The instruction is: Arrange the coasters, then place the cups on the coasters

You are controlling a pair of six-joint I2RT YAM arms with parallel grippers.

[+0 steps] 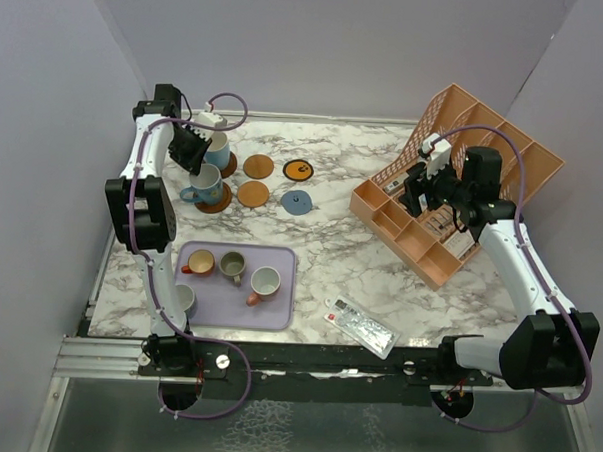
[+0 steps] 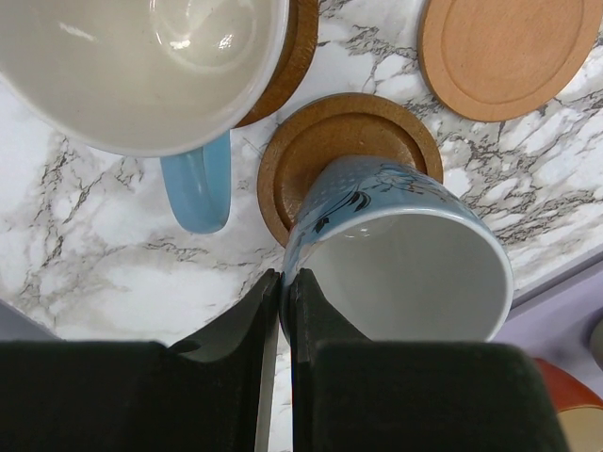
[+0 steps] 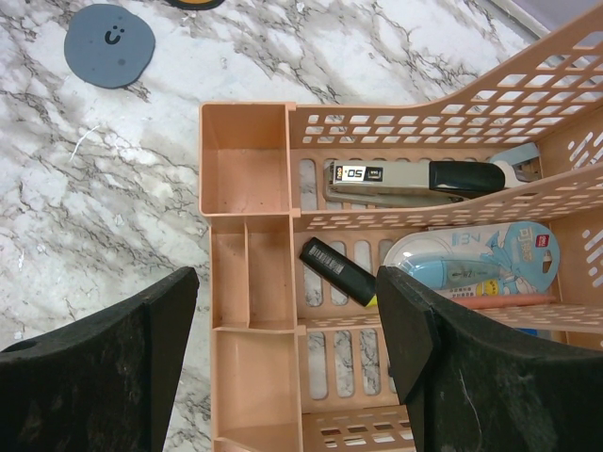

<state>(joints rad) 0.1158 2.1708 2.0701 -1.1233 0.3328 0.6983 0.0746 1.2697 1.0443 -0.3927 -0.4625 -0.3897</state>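
Top view, left arm: stretches up the table's left side, elbow raised, wrist bent down at the far-left corner.
Top view, left gripper (image 1: 196, 153): hangs just left of two mugs, between them.
Top view, placed cups: a patterned blue mug (image 1: 205, 189) stands on a near dark brown coaster (image 1: 218, 204). A blue-handled mug (image 1: 218, 145) stands on a far dark brown coaster (image 1: 229, 167).
Top view, bare coasters: two tan-orange coasters (image 1: 258, 166) (image 1: 253, 194), an orange black-marked coaster (image 1: 298, 170) and a grey-blue coaster (image 1: 297, 202) lie in a square just right of the mugs.
Top view, waiting cups: an orange cup (image 1: 198, 264), an olive-green cup (image 1: 233, 266) and a salmon-handled cup (image 1: 264, 282) sit on the lavender tray (image 1: 278, 310). A grey-white cup (image 1: 183, 299) sits at its left edge.
Top view, right arm: angles in from the right, with the right gripper (image 1: 415, 191) over the orange organiser (image 1: 466, 123).
Left wrist, left gripper (image 2: 281, 287): clenched on the patterned blue mug's (image 2: 396, 254) rim, with the mug's wall between the fingers.
Left wrist, coasters: that mug stands off-centre on its dark brown coaster (image 2: 325, 141).
Right wrist, right gripper (image 3: 287, 282): released, fingers spread wide above the organiser's (image 3: 247, 151) small compartments.
Right wrist, contents: a stapler (image 3: 415, 176) and a blue correction-tape dispenser (image 3: 471, 254) lie in the slots. The grey-blue coaster (image 3: 110, 42) lies well apart.
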